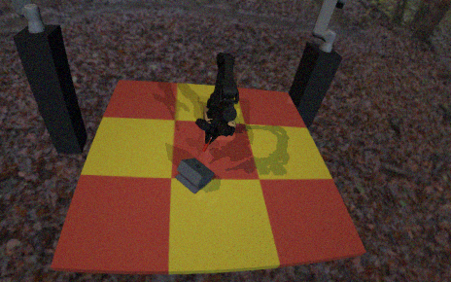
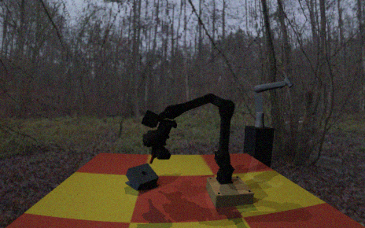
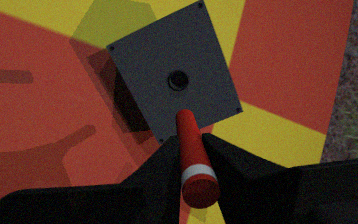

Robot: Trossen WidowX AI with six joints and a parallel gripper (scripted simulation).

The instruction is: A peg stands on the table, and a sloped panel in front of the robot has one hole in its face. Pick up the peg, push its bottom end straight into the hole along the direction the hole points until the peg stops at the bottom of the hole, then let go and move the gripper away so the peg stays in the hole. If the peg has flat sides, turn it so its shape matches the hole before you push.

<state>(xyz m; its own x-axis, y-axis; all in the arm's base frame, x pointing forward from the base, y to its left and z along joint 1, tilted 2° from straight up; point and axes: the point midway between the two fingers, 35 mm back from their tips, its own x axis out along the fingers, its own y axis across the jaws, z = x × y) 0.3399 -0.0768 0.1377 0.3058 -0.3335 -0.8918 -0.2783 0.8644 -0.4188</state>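
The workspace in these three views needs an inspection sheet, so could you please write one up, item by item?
Surface: red and yellow checkered mat on leaf-covered ground.
Job's things: red peg with a white band, round in section, lifted off the mat; grey sloped panel with one round hole, empty; the peg's free end points toward the hole from short of it.
Clutter: nothing seen.
Gripper: gripper shut on the peg, hanging above the panel.
Cables: nothing seen.
Surroundings: arm on a wooden base block; two dark pillars with grey fittings on top, beside the mat; bare trees behind.
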